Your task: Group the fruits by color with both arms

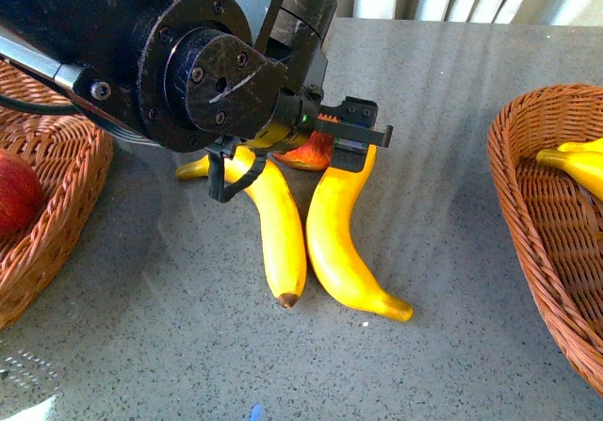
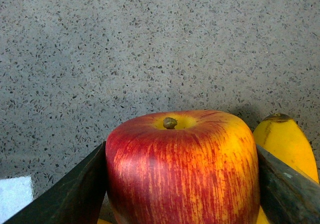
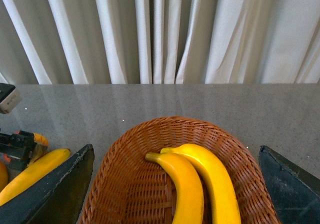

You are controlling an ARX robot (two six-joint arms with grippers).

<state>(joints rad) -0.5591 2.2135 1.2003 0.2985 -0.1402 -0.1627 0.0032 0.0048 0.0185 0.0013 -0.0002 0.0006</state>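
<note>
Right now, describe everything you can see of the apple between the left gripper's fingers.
The apple is round, glossy, red streaked with yellow-orange, with a short brown stem in a yellow dip on top. It stands stem up. The left gripper clamps it, black fingers against both sides. A banana lies close beside it; contact is unclear. Speckled grey table lies behind. The apple's underside is hidden, so resting or lifted cannot be told.

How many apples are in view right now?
2. One apple lies in the left basket; the second apple sits between the left gripper's fingers. More may hide behind the left arm.
</note>
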